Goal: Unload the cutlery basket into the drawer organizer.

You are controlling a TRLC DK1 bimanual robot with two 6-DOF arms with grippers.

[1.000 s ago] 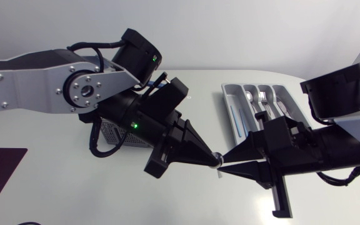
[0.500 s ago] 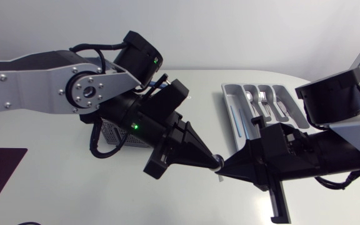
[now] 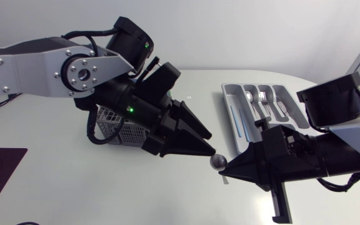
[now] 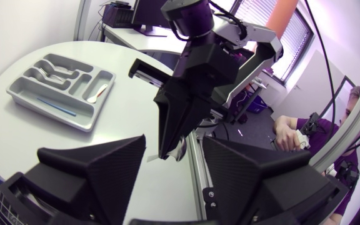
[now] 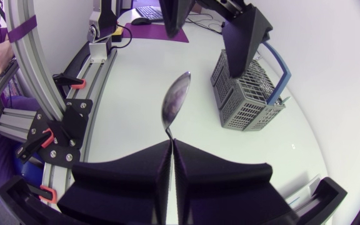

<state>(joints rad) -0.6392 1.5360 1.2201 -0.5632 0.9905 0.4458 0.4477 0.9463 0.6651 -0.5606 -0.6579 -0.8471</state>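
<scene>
Bright, even light from above, with soft shadows only.
In the head view the white table (image 3: 49,187) was lit evenly, and only a faint grey shadow lay beside the drawer organizer. The left gripper (image 3: 206,142) and the right gripper (image 3: 227,169) were dark, with little detail. The spoon (image 5: 175,103) carried a dull reflection. In both wrist views straight lines bowed near the edges.

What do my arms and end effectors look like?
Left arm: silver-grey link, round bolted joint, black wrist, looping black cables, green light. Right arm: black with a grey panel. Left end effector and right end effector: matte black, two wedge-shaped fingers.
</scene>
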